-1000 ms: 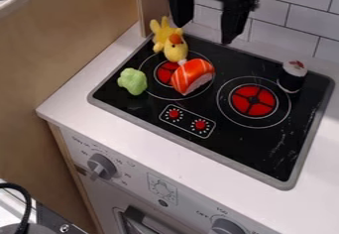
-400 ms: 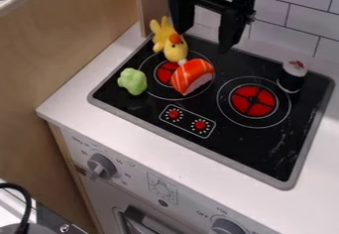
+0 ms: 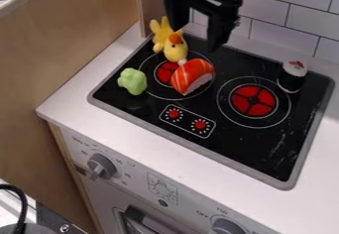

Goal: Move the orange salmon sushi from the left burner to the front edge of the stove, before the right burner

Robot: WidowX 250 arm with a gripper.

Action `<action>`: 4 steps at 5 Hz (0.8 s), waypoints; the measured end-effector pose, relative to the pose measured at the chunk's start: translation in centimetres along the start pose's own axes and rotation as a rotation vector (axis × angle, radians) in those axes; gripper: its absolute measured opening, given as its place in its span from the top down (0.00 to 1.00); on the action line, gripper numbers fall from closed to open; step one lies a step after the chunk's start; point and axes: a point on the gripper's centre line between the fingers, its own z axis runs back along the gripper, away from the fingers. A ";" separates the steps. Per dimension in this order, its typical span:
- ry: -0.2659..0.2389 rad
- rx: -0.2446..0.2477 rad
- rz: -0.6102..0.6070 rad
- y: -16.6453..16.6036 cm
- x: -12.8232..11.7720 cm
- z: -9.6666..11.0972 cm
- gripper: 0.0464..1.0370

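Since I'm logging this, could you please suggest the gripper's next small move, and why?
Probably a slight shift toward the yellow toy bird: the gripper hangs open and empty above the stovetop, and the bird appears below one finger, not between both.

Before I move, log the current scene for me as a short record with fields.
gripper: above the back of the black cooktop, near the yellow plush bird
jaws: apart, nothing between them
left-hand burner: partly covered by the orange-and-white toy sushi
burner's outer left edge: green toy
back right corner: black-and-white toy roll, upright
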 end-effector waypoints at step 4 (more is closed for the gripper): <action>0.103 -0.083 0.004 1.7 0.1 -4.9 0.04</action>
